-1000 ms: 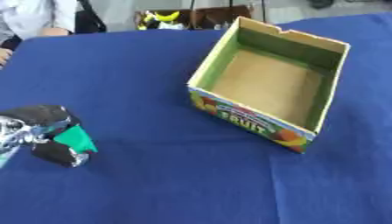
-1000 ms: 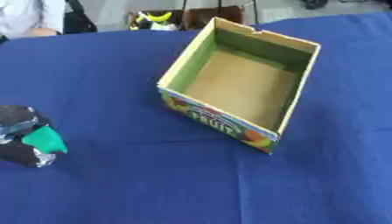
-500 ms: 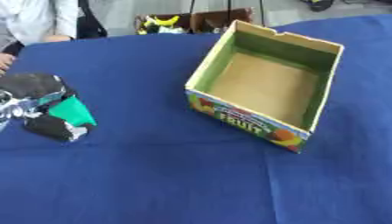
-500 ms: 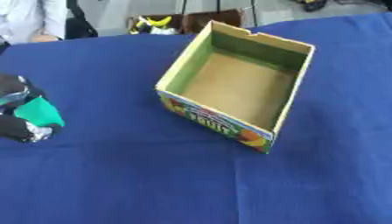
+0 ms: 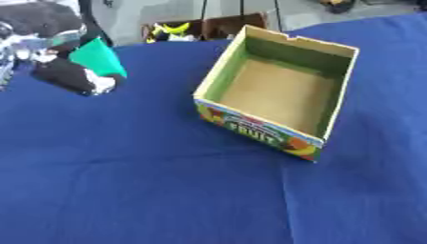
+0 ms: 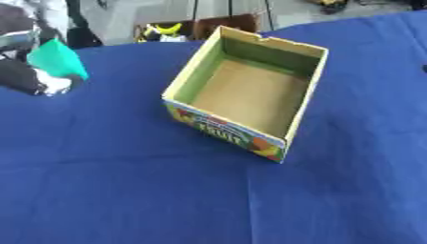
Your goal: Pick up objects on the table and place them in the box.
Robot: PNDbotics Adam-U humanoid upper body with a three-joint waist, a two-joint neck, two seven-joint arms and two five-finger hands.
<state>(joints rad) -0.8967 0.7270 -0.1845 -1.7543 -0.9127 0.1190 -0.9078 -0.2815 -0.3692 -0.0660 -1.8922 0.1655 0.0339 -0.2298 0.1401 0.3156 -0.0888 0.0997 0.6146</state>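
Observation:
My left hand [image 5: 52, 56] hangs over the table at the far left, black and silver, its fingers curled round a green object [image 5: 98, 58] whose flat green corner sticks out to the right. To its right an open cardboard box [image 5: 260, 131] stands askew on the blue cloth [image 5: 150, 186], with a fruit print on its front wall and green inner walls. The box's bare brown floor shows. A stretch of cloth separates the hand from the box's left wall. My right hand shows in neither view.
Beyond the table's far edge are a yellow and black thing [image 5: 172, 30] and a brown crate [image 5: 235, 25] on a grey floor. A small dark shape [image 6: 423, 69] shows at the right edge.
My left hand has risen off the cloth with the green object in it, moving toward the far side and slightly right. The box has stayed put.

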